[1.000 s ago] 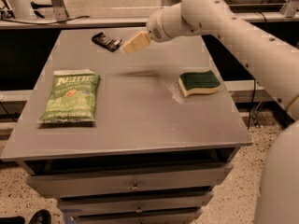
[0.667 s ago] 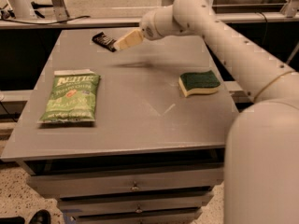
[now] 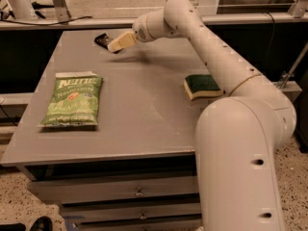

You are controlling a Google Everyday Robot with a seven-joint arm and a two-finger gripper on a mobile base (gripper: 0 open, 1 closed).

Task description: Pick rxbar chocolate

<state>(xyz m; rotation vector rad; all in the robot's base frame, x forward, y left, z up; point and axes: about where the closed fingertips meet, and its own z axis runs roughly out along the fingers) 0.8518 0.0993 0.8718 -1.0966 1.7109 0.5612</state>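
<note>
The rxbar chocolate [image 3: 101,39], a small flat shiny black wrapper, lies by the far edge of the grey worktop [image 3: 144,114], toward its far left corner. The tan end effector [image 3: 115,45] overlaps the bar's right end. I cannot tell how far open it is, but it grips nothing. A green chip bag [image 3: 72,101] lies near the left edge, and a green-and-yellow sponge [image 3: 202,86] near the right edge.

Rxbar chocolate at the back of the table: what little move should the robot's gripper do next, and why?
Probably ease the gripper a bit farther left in the camera view and down over the rxbar chocolate. Its tip sits at the bar's right edge, so most of the bar lies just beyond it.
</note>
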